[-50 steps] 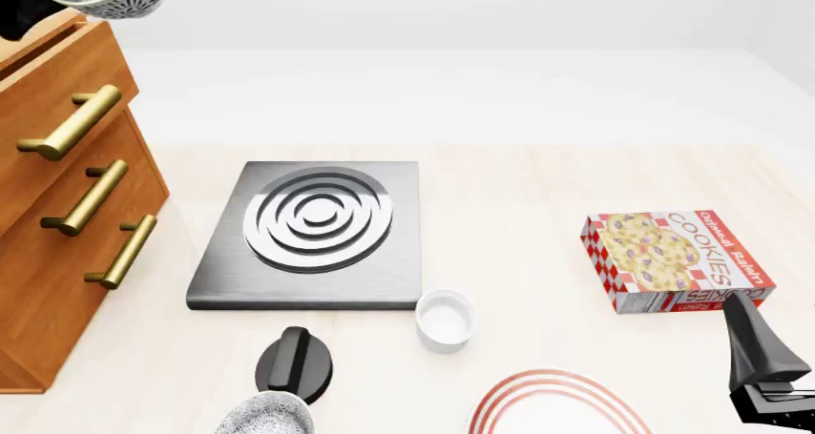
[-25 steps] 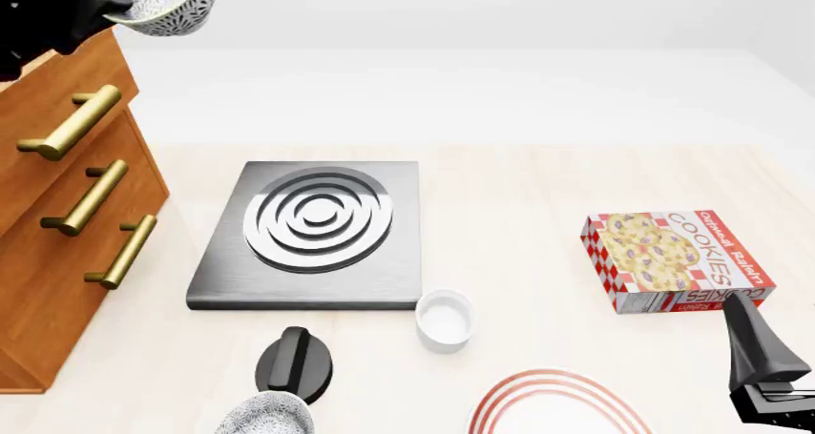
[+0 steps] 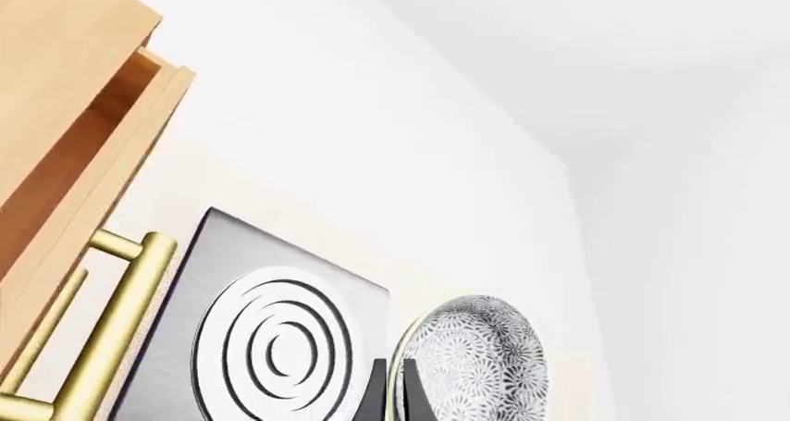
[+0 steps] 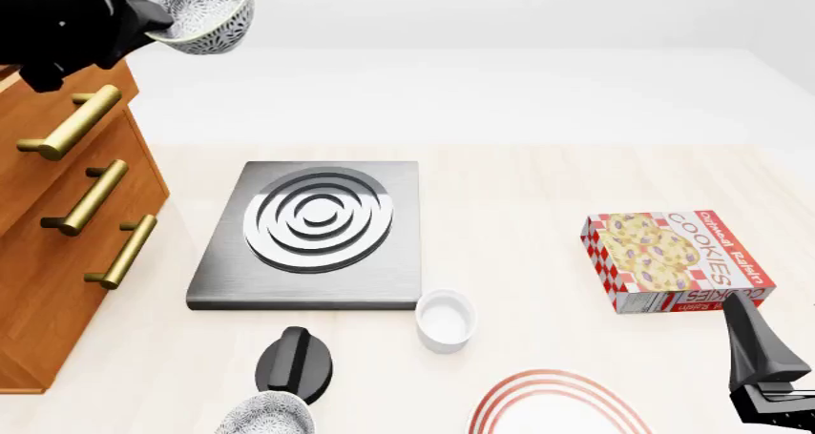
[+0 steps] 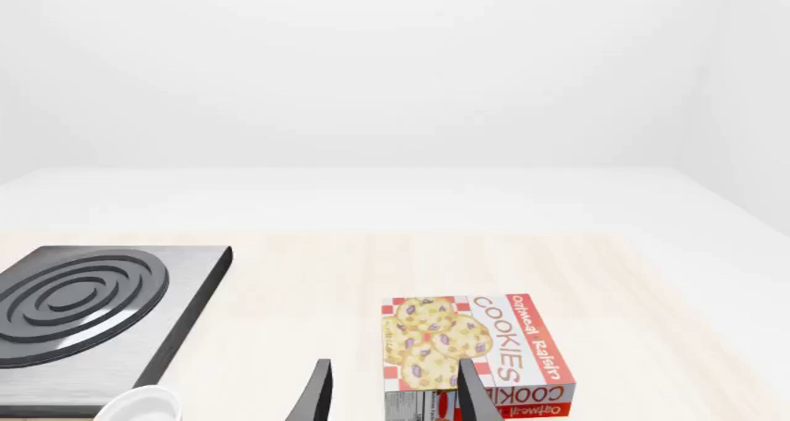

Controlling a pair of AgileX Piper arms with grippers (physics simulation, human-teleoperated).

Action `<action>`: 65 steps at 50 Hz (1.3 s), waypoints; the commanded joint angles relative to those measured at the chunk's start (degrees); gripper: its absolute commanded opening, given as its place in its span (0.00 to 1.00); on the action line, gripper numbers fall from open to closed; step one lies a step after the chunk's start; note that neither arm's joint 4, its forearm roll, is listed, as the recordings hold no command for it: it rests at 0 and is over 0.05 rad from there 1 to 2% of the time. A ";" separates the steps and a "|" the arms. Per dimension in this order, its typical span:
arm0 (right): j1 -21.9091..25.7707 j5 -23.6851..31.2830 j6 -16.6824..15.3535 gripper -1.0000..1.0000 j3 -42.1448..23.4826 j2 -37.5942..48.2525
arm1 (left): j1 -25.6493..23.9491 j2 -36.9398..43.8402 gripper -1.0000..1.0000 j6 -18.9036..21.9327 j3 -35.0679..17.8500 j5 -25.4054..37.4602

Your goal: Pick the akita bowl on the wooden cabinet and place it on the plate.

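High at the far left, the akita bowl hangs tilted in the air, just right of the wooden cabinet's top edge. My left gripper is shut on its rim. The left wrist view shows the speckled akita bowl edge-on with my left gripper pinching its rim, above the cabinet and the stove. The plate, white with red rings, lies at the near edge, partly cut off. My right gripper rests low at the near right, and in the right wrist view this gripper is open and holds nothing.
A grey square stove lies mid-table. In front of it are a small white bowl, a black knob-like object and a second speckled bowl. A cookie box lies at the right, just beyond my right gripper.
My left gripper has carried the akita bowl to the right, off the cabinet top and out over the table. The right arm has not moved.
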 commanded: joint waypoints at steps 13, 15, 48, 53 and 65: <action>-0.01 0.00 -0.01 1.00 0.00 -0.01 | -4.47 0.02 0.00 1.39 0.87 0.18; -0.01 0.00 0.00 1.00 0.00 0.00 | -4.84 -0.16 0.00 1.46 1.01 0.27; 0.00 0.00 0.00 1.00 0.00 0.00 | -11.33 -0.55 0.00 2.94 5.99 -0.91; 0.00 0.00 0.01 1.00 0.00 0.00 | -12.36 -0.57 0.00 3.18 6.99 -1.22; 0.00 0.00 0.00 1.00 0.00 0.00 | -15.10 -0.28 0.00 3.66 8.08 -1.58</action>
